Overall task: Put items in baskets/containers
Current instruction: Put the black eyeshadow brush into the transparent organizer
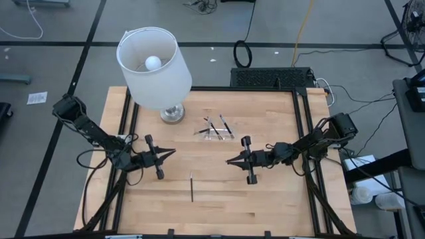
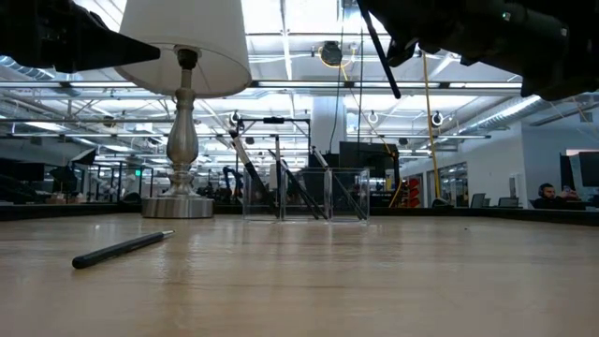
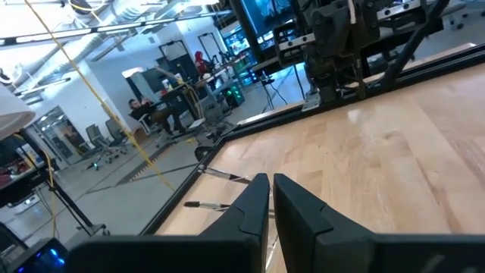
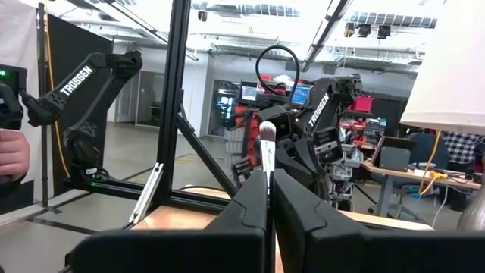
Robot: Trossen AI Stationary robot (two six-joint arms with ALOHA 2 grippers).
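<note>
— Sticks first. Where?
— One held stick [image 4: 267, 140] clamped between the fingers of the right gripper [image 1: 229, 160], up in the air over the middle of the table [image 1: 265, 206]. Long axis crosswise to the fingers, pale bristle end pointing up. Seen slanting from the low camera [image 2: 379, 47], well clear of the wood.
— And on the surface?
— One loose stick [image 1: 192, 188] lying flat near the front edge, alone, long axis running front to back, pale tip toward the far side. Same one low down [image 2: 122, 249], flat on the boards.
— Others?
— Several more in the clear tray [image 1: 214, 131], leaning at crossed angles against its walls [image 2: 306, 195]. Tray just beside the lamp [image 1: 156, 66] base, toward the back.
— Left side?
— Left gripper [image 1: 169, 154] hovering opposite the right one, fingers drawn together on nothing, pointing toward the centre.
— Room?
— Pale butcher-block wood inside a black frame. Beyond it an open workshop: ceiling lights, racks, desks, a seated person [image 2: 547, 195] far off.
</note>
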